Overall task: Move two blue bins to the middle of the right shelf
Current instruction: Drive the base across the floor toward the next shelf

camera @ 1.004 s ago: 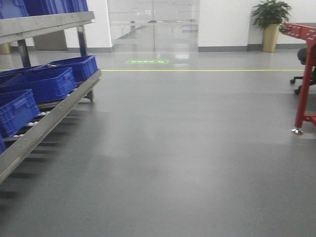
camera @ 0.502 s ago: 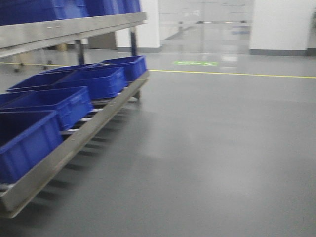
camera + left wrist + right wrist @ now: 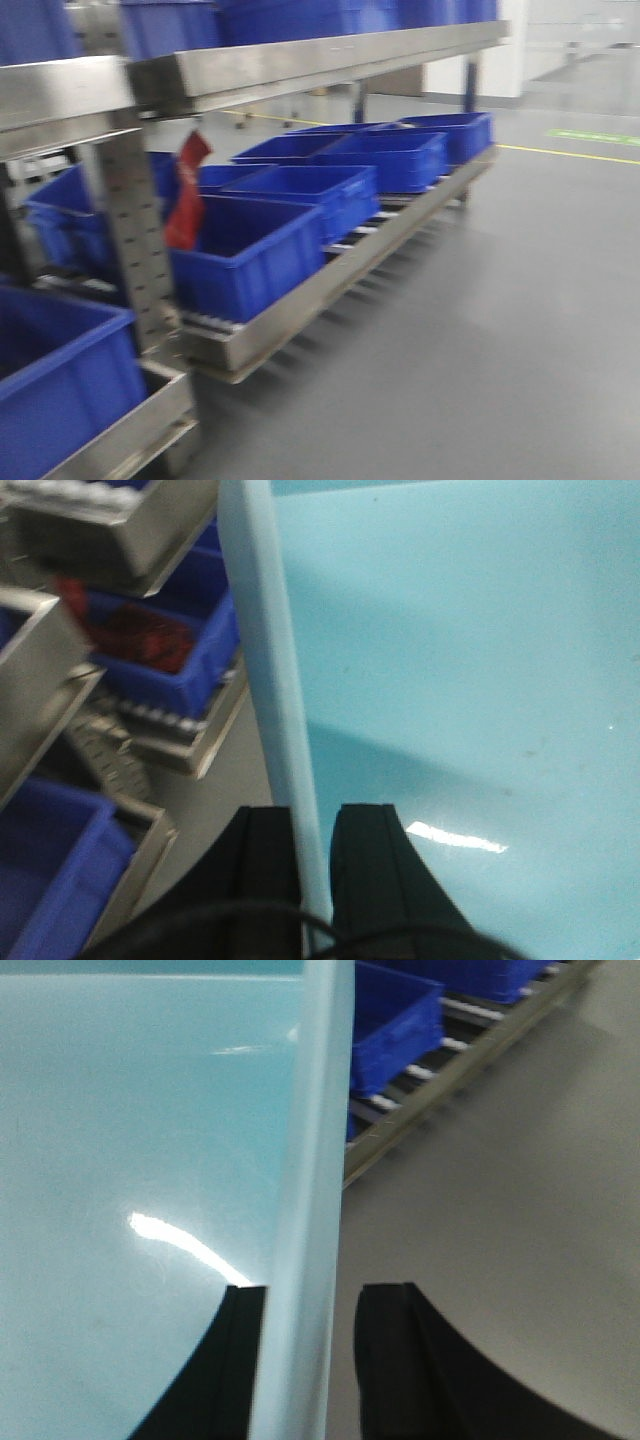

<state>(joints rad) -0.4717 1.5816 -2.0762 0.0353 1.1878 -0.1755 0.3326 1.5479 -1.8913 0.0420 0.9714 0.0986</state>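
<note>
— Pale blue bin (image 3: 450,680): where is it just now?

— Up between both arms, resting on no shelf. The left pincer (image 3: 318,880) is clenched on its left rim, with one black finger (image 3: 265,870) outside the wall and the other inside, over the smooth pale inner face. The right pincer (image 3: 305,1360) straddles the opposite rim in the same grasp, though a thin strip of grey shows between its outer finger (image 3: 400,1360) and the rim.

— One bin, or two nested?

— I cannot tell. Only one inner face and one rim show on each side.

— What lies just past the pincers?

— Left of the left pincer and lower down, a dark blue crate (image 3: 150,645) with something red in it sits on rollers. Ahead and to the right of the right pincer a second crate (image 3: 395,1025) sits on a roller track, and then there is bare grey floor (image 3: 500,1210).

— And farther off?

— The steel rack (image 3: 300,65) stands ahead to the left, well apart from the bin. A grey perforated upright (image 3: 135,230) is nearest, with a red tag (image 3: 187,200) hanging just beside it. A row of crates (image 3: 345,190) runs along the low tier, and there are more on the tier above. Beyond the rack's far end a yellow line (image 3: 560,152) crosses the floor.
</note>
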